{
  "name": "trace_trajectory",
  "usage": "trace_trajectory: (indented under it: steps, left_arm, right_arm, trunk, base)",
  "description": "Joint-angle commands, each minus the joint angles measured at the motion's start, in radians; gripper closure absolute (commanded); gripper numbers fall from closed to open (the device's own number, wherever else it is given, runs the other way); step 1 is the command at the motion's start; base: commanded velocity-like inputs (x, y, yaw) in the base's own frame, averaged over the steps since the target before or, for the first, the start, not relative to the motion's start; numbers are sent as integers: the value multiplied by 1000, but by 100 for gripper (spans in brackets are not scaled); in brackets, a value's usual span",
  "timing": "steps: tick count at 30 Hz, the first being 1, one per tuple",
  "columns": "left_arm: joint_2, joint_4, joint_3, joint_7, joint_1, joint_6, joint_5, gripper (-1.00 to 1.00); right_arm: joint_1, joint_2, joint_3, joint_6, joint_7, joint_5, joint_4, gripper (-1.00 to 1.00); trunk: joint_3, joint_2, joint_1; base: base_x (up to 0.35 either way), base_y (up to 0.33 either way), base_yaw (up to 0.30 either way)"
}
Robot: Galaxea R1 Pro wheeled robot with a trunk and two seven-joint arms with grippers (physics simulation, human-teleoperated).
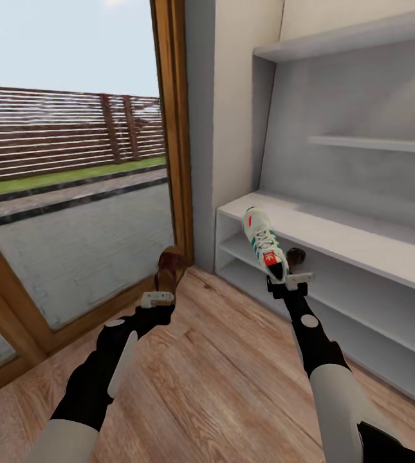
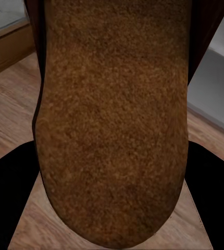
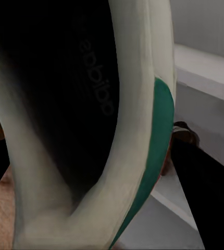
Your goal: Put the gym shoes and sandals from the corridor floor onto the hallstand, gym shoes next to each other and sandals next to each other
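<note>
The shoe rack [image 1: 336, 231] stands at the right, against the wall, with its upper shelves [image 1: 374, 143] above the low base. The glass door [image 1: 72, 193] lies to the left, and the floor [image 1: 220, 360] spans between them. The right end effector [image 1: 287, 281] holds a sneaker [image 1: 264, 244] in front of the rack's left end, toe pointing away over the top tier. The left end effector [image 1: 157, 299] holds a sandal [image 1: 168, 267] above the floor, near the door frame [image 1: 175, 128]. A second sandal [image 1: 295, 256] lies on the lower tier, behind the sneaker.

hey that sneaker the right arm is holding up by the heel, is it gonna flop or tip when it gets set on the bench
The gym shoe probably holds its shape: it juts out straight from the right gripper without sagging. Its sole looks flat and broad, so on the hallstand top it should sit steadily, though released from this raised angle it may tip sideways.
</note>
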Motion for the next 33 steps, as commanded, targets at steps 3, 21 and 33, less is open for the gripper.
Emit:
trace_trajectory:
  steps: [3,21,33]
  left_arm:
    - [0,-1,1,2,0,7,11,100]
    - [0,-1,1,2,0,7,11,100]
    - [0,-1,1,2,0,7,11,100]
  right_arm:
    - [-1,2,-8,-5,9,5,0,100]
    - [-2,2,-8,-5,9,5,0,100]
    - [-2,2,-8,-5,9,5,-1,100]
  trunk:
    - [-1,0,0]
    - [-1,0,0]
    - [-1,0,0]
  base:
    - [0,55,-290]
    - [145,189,-292]
    - [3,2,-292]
